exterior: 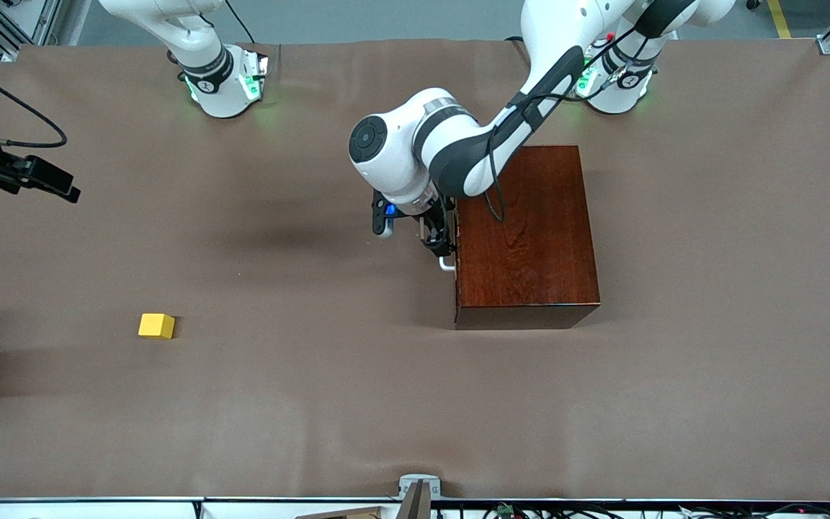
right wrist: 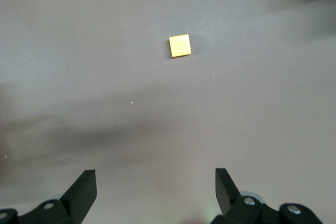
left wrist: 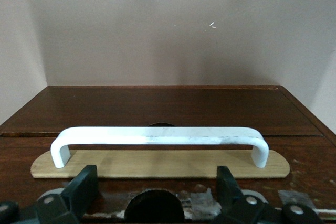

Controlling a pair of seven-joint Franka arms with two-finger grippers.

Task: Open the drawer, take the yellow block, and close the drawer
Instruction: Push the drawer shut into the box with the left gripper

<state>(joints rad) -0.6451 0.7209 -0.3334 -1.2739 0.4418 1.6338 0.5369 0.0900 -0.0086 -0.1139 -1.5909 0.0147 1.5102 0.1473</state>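
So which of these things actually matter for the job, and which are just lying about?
Part of the job:
- drawer, shut, in the wooden box
- its white handle
- yellow block, out on the table
- left gripper, open at the handle
- right gripper, open, waiting

Lying about:
- brown table cover

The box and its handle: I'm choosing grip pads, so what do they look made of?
The box looks like varnished reddish-brown wood: visible grain, glossy sheen. The handle is a smooth white bar, perhaps painted metal or plastic; scuffed grey patches suggest a coating.

Left arm covering part of the wooden box [exterior: 530, 238], white handle [exterior: 447, 265] mostly hidden, right gripper [exterior: 40, 176] partly cropped.
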